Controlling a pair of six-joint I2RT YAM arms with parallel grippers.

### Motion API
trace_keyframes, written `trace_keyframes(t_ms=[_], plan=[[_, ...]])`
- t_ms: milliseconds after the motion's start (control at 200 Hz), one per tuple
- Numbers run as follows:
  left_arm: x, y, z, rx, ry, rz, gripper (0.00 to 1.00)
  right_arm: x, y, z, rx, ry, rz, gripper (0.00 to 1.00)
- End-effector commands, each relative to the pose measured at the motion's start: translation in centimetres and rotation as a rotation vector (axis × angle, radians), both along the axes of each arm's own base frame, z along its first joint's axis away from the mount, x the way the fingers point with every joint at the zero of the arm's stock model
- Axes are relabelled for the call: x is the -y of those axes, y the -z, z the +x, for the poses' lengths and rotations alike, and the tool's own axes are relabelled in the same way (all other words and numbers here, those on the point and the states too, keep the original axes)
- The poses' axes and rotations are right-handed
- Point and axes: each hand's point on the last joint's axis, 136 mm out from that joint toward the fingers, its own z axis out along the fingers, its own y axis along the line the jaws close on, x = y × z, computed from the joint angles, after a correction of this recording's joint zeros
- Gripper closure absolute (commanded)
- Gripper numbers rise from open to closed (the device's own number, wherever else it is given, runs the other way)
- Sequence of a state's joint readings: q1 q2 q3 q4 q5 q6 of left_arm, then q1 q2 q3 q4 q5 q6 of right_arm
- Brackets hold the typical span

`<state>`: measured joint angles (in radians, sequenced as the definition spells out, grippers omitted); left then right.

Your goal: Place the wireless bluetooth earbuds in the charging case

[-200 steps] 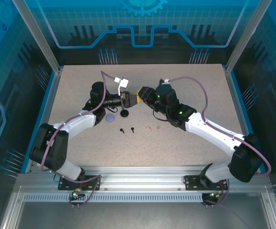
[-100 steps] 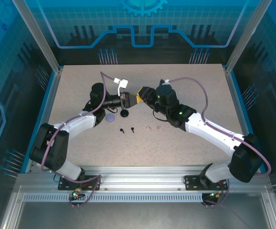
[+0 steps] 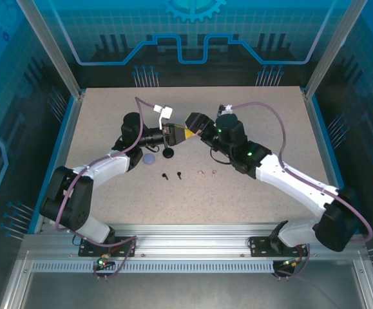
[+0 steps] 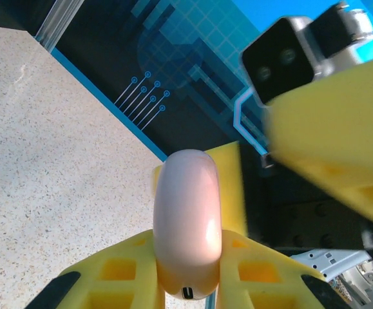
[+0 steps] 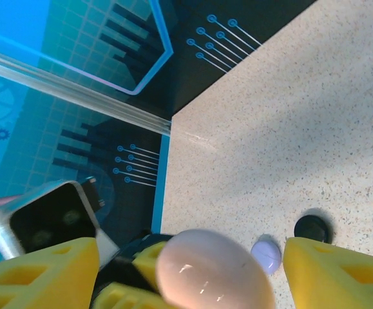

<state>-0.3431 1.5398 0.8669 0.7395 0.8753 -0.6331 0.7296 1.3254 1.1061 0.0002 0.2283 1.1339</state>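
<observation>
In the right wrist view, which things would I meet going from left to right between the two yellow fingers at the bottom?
pink case → purple case → black case

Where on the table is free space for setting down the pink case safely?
Free: the wide strip of table between the earbuds and the near edge; also the strip along the far edge. Crowded: the middle, where left claw with pink case, right claw, purple case and black case sit close.

Robot lab cell: aluminium frame (image 3: 186,248), blue circuit-print wall panels (image 3: 257,26), speckled tabletop (image 3: 238,206)
</observation>
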Motion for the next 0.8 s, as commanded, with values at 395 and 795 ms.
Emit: trace_keyframes(t_ms=[395, 795], plan=[[0.3, -1.6, -0.9, 0.039, 0.074, 0.002, 1.0, 2.4, -3.0, -3.0, 0.362, -0.468, -0.472, 0.26], [0.5, -2.4, -1.2, 0.043, 0.096, -0.003, 1.0, 1.2, 0.4, -2.0, 0.303, -0.522, -0.459, 0.3]])
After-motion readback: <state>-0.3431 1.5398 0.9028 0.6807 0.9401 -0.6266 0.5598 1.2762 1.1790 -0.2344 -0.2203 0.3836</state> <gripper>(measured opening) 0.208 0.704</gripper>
